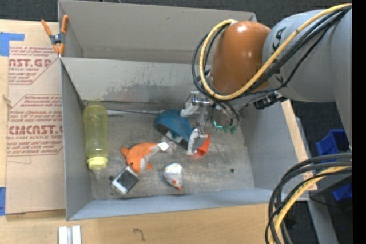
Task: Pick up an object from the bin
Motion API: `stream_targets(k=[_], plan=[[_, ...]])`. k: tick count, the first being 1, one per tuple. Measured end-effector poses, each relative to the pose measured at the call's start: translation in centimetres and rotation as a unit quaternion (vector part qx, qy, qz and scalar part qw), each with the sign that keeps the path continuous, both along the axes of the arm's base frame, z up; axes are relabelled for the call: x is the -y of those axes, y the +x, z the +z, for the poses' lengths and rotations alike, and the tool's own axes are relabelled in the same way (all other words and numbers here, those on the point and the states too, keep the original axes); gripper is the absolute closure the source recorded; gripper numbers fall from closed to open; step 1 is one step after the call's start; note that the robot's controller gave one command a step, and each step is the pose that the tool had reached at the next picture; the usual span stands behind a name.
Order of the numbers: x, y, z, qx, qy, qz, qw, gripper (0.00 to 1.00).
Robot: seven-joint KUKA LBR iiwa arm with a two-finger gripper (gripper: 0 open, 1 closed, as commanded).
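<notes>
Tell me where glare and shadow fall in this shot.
Camera view: a soft sheen of glare sits on the orange wrist cover; a dark shadow lies under the blue object beside the claw; the yellow bottle at left is evenly lit.

Robot lab: cabled arm (309,54), metal bin (154,74)

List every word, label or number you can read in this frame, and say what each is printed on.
"CAST.GP": large red print, upper part of the cardboard left of the bin; its start is cut off.
"CMCAST.": large red print lower on the same cardboard; its end is hidden by the bin's wall.
Small red lines under both: too small to read surely.
Yellow bottle and the other things in the bin: no readable text.
</notes>
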State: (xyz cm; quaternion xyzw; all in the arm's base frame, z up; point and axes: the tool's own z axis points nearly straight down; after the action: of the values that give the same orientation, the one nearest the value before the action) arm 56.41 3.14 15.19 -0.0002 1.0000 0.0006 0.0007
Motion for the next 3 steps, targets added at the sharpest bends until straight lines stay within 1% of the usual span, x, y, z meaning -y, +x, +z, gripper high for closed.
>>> stream_targets(k=[1,2,3], plan=[[0.3,1.0,-4.0,0.016,0.0,-0.007,0.9998,0.0],[0.7,0.5,-6.7,-0.001,0.0,0.004,1.0,1.0],[0.7,0.5,-6.7,-0.001,0.0,0.004,1.0,1.0]])
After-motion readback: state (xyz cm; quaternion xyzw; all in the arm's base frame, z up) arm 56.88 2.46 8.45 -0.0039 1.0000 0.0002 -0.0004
